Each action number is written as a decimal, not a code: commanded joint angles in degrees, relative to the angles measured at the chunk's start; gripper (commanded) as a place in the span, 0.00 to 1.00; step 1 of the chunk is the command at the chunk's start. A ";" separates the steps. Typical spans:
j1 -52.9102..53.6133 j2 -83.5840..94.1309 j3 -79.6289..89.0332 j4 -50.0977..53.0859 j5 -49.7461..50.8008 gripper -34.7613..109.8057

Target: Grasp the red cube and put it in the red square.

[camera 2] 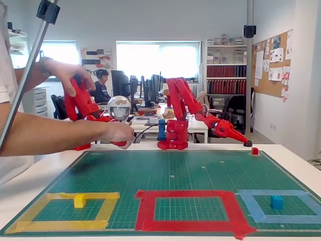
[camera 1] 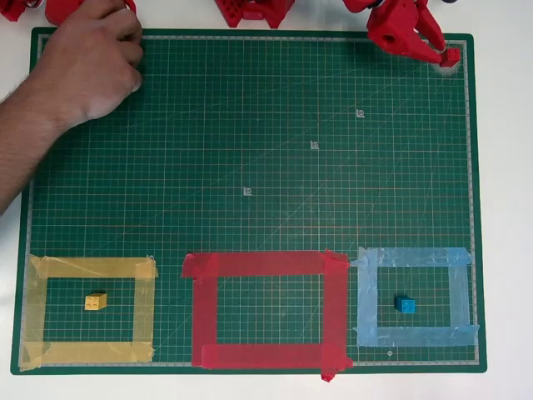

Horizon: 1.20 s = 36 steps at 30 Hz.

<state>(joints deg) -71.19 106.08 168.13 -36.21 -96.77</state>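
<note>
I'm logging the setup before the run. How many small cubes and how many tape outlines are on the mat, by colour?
Red: 1 red cube, 1 red square
Yellow: 1 yellow cube, 1 yellow outline
Blue: 1 blue cube, 1 light blue outline
Total: 3 cubes, 3 outlines, 6 things.

Nothing legible is showing in either view. The green cutting mat (camera 1: pixel 250 125) is carrying three tiny white marks along a diagonal of its grid, but they are appearing too small to read, and the papers on the corkboard (camera 2: pixel 273 63) in the fixed view are blurring beyond reading.
</note>
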 commanded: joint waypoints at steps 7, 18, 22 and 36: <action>-1.41 -6.59 -2.20 -12.66 5.63 0.34; -2.90 -14.59 -4.13 -17.05 5.45 0.36; -3.60 -16.35 -5.36 -17.05 5.54 0.38; -4.66 -21.71 -10.99 -17.05 5.54 0.39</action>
<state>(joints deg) -74.62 84.02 159.35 -51.33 -91.58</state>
